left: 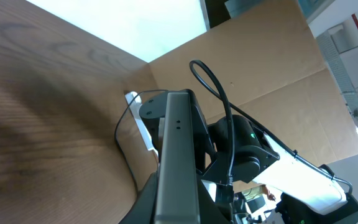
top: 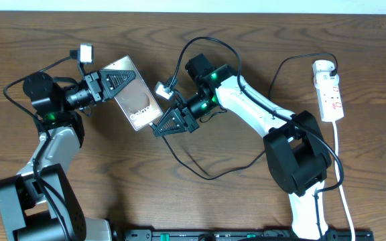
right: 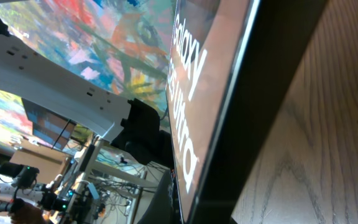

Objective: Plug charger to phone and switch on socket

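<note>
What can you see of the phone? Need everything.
The phone is a flat dark slab: glossy reflective face with white "Galaxy S25 Ultra" lettering, grey metal-looking edge with two small holes. It sits face up, diagonal over the wooden table; it's lifted. In the overhead view the left claw is closed on its upper-left end. The right claw, shut, is at its lower-right end; contact unclear.
</note>
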`<act>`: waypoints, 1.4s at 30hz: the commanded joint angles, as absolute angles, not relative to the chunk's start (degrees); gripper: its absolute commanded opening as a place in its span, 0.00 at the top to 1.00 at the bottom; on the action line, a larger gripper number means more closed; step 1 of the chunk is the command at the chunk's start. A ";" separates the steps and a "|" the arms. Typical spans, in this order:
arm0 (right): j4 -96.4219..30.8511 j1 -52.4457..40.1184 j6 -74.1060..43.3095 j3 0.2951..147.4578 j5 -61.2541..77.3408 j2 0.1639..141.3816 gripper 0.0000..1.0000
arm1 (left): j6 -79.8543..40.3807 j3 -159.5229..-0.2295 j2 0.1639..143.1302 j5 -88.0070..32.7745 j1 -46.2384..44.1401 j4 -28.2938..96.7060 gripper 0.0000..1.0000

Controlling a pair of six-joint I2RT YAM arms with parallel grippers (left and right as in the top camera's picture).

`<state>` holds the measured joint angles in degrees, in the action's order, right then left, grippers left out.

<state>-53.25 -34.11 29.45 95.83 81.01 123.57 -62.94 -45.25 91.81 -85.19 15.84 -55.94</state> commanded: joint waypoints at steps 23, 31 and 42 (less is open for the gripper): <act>-40.07 -32.56 16.93 95.94 85.69 122.91 0.99 | -60.95 -44.49 90.98 -78.35 14.28 -56.45 0.93; -37.23 -32.56 14.96 95.94 85.67 122.91 0.99 | -56.38 -43.70 90.98 -81.49 12.53 -56.47 0.93; -32.29 -32.56 10.63 95.94 85.62 122.91 0.99 | -55.53 -43.70 90.98 -84.47 12.56 -56.45 0.93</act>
